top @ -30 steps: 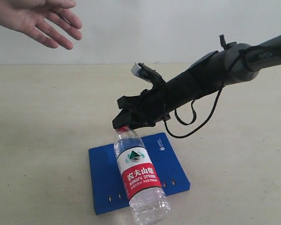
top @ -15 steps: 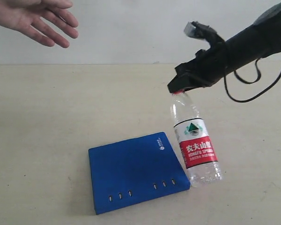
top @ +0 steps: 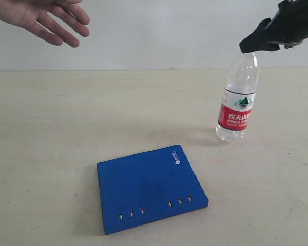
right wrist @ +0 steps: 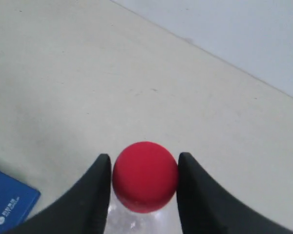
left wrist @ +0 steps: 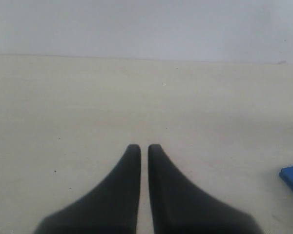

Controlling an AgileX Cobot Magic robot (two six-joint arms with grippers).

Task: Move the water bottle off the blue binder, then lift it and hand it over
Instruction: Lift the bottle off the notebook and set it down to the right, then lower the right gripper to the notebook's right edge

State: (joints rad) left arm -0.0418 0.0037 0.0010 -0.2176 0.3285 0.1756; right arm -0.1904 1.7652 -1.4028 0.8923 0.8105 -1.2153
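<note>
The right gripper [top: 252,45] has its fingers clamped on the red cap [right wrist: 145,175] of the water bottle [top: 238,97], one finger on each side. This top hold lets the bottle hang nearly upright with its label facing out and leaves the body free for someone else to take. The bottle is well clear of the blue binder [top: 150,188], at about two o'clock from it in the exterior view; whether its base touches the table [top: 66,128] or hangs just above cannot be told. The binder lies flat and bare, so its edges should not catch anything. An open hand [top: 38,18] waits at about ten o'clock, well apart from the bottle, and the table between them shows nothing to block a raised carry. The left gripper [left wrist: 143,146] holds nothing, its fingers all but together.
</note>
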